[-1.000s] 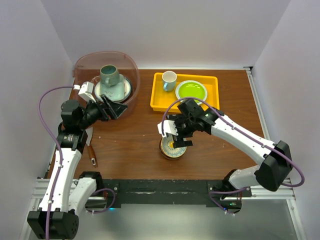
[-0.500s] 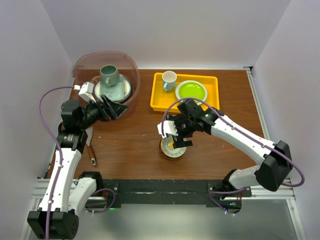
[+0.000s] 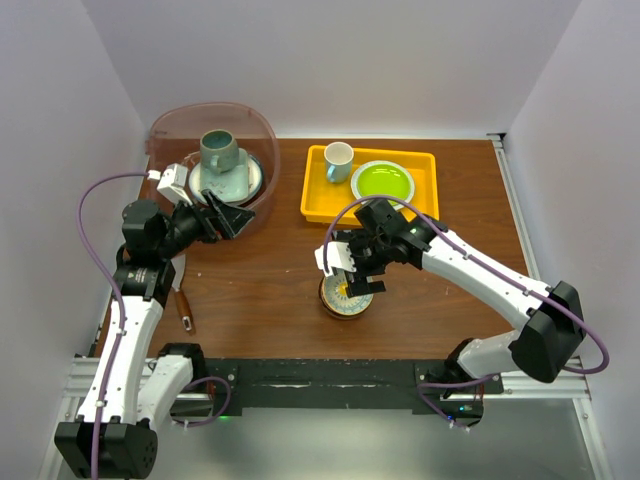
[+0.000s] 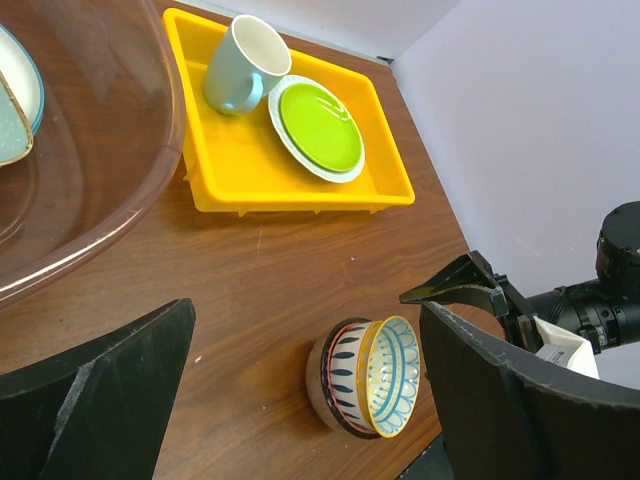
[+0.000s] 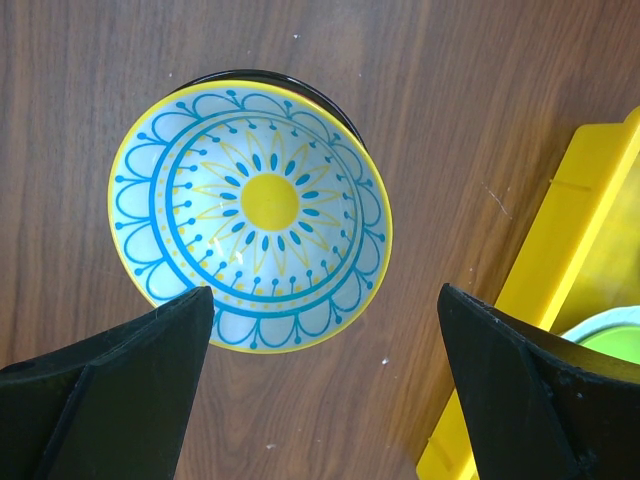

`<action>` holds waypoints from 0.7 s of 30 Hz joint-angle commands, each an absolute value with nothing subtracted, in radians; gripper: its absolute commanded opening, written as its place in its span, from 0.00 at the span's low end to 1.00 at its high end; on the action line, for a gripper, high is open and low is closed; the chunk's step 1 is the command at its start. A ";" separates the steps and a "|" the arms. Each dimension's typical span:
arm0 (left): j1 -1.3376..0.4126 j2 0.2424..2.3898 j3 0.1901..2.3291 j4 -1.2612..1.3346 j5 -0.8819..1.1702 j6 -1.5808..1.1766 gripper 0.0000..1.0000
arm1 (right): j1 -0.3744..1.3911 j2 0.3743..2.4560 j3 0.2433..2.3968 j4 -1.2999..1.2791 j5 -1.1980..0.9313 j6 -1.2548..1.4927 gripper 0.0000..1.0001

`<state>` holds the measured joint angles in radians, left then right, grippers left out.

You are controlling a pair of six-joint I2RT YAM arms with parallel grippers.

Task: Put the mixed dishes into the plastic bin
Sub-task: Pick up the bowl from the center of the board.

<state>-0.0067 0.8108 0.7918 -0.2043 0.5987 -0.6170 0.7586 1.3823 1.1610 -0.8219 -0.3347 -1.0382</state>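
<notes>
A yellow-and-blue patterned bowl (image 3: 346, 297) (image 5: 250, 215) sits nested in a striped dark-rimmed bowl (image 4: 345, 372) on the wooden table. My right gripper (image 3: 362, 272) (image 5: 325, 300) hangs open just above these bowls, touching nothing. The plastic bin (image 3: 262, 135) (image 4: 120, 120) stands at the back left. It holds a teal mug (image 3: 218, 150) on top of stacked plates (image 3: 240, 186). My left gripper (image 3: 232, 218) (image 4: 305, 330) is open and empty beside the bin's front wall, facing the bowls.
A yellow tray (image 3: 318, 203) (image 4: 250, 170) at the back centre holds a white cup (image 3: 338, 160) (image 4: 240, 65) and a lime-green plate (image 3: 382, 181) (image 4: 318, 115). A brown-handled utensil (image 3: 184, 308) lies by the left arm. White walls close in the table.
</notes>
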 commanded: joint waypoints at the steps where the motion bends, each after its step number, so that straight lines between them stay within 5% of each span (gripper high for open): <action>1: 0.000 0.801 0.805 -0.189 0.614 -0.601 1.00 | 0.762 1.381 1.184 -0.816 -0.371 -1.055 0.98; 21: 0.000 0.798 0.805 -0.204 0.614 -0.592 1.00 | 0.762 1.382 1.180 -0.831 -0.406 -1.081 0.98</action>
